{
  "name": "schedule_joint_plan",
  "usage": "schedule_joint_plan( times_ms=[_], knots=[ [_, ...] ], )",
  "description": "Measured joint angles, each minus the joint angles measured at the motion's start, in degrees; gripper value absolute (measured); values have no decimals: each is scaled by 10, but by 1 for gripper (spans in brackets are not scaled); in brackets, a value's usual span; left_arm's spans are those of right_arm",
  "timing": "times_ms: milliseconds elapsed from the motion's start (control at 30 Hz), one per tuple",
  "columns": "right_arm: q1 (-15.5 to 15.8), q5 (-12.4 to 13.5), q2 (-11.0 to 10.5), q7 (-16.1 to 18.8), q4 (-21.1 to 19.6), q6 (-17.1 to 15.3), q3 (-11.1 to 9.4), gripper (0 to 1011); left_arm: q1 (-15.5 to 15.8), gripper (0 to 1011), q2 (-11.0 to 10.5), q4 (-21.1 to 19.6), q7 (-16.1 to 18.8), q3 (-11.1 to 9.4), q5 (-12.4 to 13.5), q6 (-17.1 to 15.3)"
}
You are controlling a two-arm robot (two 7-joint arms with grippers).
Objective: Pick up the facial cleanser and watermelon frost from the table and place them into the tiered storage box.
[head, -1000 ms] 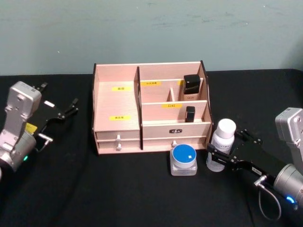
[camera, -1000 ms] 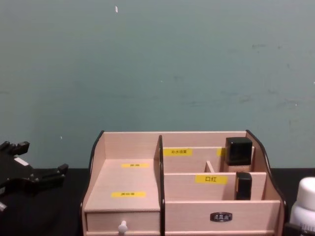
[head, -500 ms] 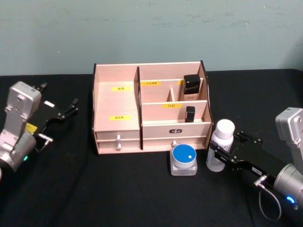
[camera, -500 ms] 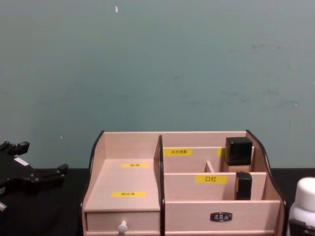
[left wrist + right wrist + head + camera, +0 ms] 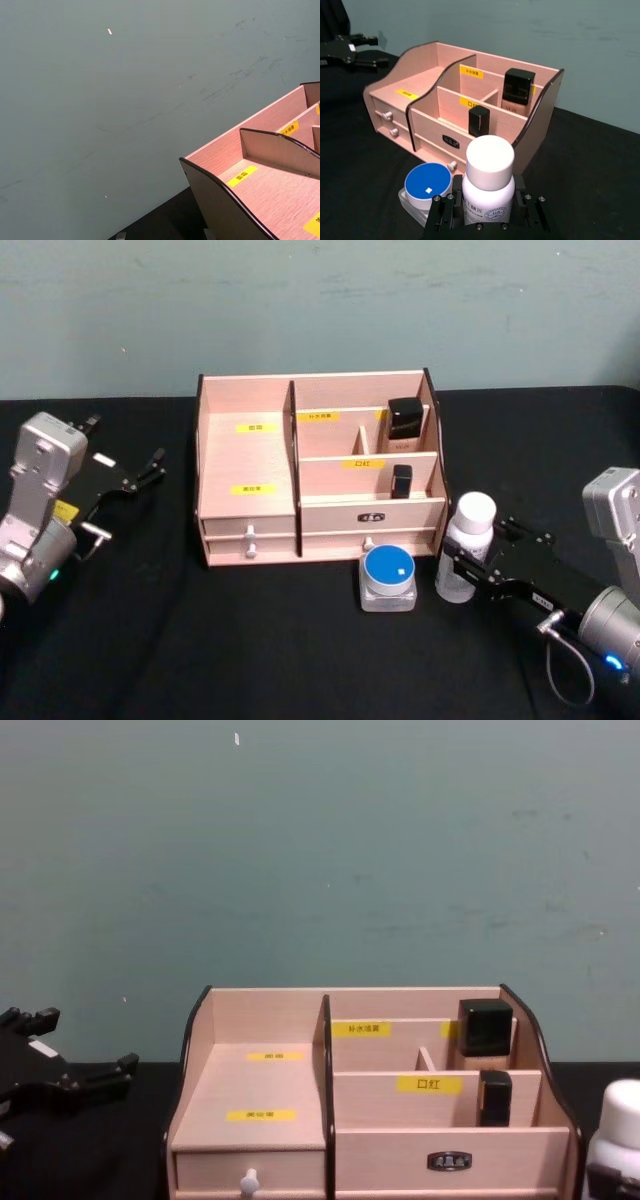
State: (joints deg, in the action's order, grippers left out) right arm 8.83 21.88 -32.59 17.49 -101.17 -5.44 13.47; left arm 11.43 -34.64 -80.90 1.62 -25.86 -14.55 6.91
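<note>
Cleanser (image 5: pixel 488 167) base hidden by right end effector (image 5: pixel 487 220); left end effector (image 5: pixel 127 440) idle

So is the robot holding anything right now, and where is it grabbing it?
The right hand grips the facial cleanser by its lower body, one finger on each side. The left hand is open and holds nothing.

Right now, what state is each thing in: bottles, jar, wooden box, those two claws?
Tall white cylindrical bottle: upright on the table, capped, clamped by right gripper.
Squat blue-lidded translucent jar: upright, lid on, untouched.
Pinkish-wood tiered box: drawers shut, holding two black-capped bottles.
Left gripper: open, idle, left of the box.
</note>
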Motion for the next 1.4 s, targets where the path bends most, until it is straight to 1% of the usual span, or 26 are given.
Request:
schedule_joint_plan(
  times_ms=[133,333,433,567,600,767,800,867,900,1100,1233,1400],
  knots=[
    [-1,6,3,19,1,8,-8,600,0,1001,0,0,0,0,0,0],
    [-9,13,2,36,-9,5,-12,600,0,1001,0,0,0,0,0,0],
    [-19,14,0,43,-14,-1,-10,600,0,1001,0,0,0,0,0,0],
    [-45,13,0,49,-24,-15,1,600,0,1001,0,0,0,0,0,0],
    [-45,13,0,49,-24,-15,1,600,0,1001,0,0,0,0,0,0],
    [-86,8,4,56,-28,-29,18,600,0,1001,0,0,0,0,0,0],
    [-98,7,7,57,-28,-33,24,600,0,1001,0,0,0,0,0,0],
    [-110,5,11,57,-26,-36,30,600,0,1001,0,0,0,0,0,0],
    [-123,4,16,57,-22,-39,36,600,0,1001,0,0,0,0,0,0],
    [-163,-1,33,56,-7,-48,56,600,0,1001,0,0,0,0,0,0],
    [-193,-7,48,54,8,-53,73,600,0,1001,0,0,0,0,0,0],
    [-217,-12,63,52,22,-59,88,600,0,1001,0,0,0,0,0,0]
  ],
)
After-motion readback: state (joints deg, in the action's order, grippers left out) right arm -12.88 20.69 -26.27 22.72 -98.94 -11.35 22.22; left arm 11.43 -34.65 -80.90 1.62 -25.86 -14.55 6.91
